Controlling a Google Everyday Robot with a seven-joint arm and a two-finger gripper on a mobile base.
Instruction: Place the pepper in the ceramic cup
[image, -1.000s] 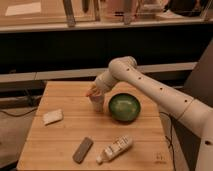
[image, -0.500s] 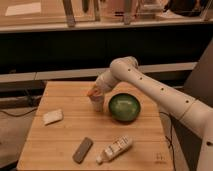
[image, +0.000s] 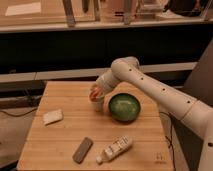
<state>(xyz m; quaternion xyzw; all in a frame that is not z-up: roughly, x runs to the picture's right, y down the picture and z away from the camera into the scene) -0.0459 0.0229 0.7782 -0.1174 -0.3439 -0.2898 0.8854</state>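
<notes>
Surface: we see a light wooden table (image: 65, 135) of butcher-block planks, its grain running left to right, filling the lower half of the view.
Arm: a white jointed arm (image: 160, 92) enters from the right edge and bends down towards the middle of the table.
Gripper: the gripper (image: 96, 92) sits just above the ceramic cup, at the arm's lower left end.
Pepper: we make out the pepper (image: 93, 93) as a small orange-red patch at the gripper, directly over the cup's mouth; whether it touches the cup we cannot tell.
Ceramic cup: the ceramic cup (image: 97, 104) stands upright near the table's centre, just left of the green bowl.
Green bowl: a wide green bowl (image: 124, 107) rests just beside the cup, on its right.
Pale piece: a small whitish flat object (image: 52, 116) lies near the table's left edge, well apart from the cup.
Grey block: a dark grey rectangular block (image: 83, 150) lies tilted near the front edge.
Bottle: a white bottle (image: 114, 149) lies on its side just right of the block.
Room: behind the table we see a dark recess under a long pale ledge (image: 60, 75), and above it a lit counter (image: 45, 20) with upright posts.
</notes>
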